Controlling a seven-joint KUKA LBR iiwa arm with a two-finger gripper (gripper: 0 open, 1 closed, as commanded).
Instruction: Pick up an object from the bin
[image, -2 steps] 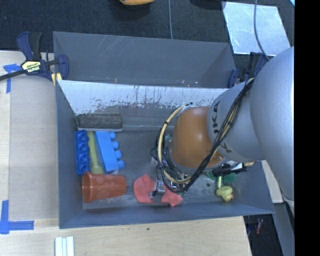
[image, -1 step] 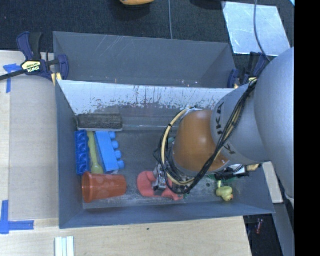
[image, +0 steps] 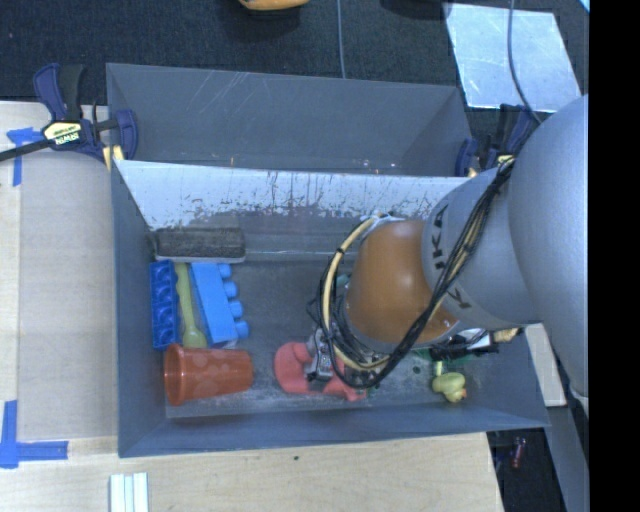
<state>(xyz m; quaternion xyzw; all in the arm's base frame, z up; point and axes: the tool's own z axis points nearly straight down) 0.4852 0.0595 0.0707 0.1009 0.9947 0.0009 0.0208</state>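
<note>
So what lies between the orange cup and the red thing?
Nothing; the camera view shows only bare bin floor between orange cup and red thing.

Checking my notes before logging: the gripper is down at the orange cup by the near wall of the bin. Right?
Not quite. The camera view shows the gripper down at a red lumpy thing by the near wall of the bin; the orange cup lies apart, further left in that view.

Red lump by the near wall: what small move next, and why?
Probably a short straight lift to test the grasp: the gripper sits right on the red lump, close to the bin's near wall, and the orange cup lies apart from it.
</note>
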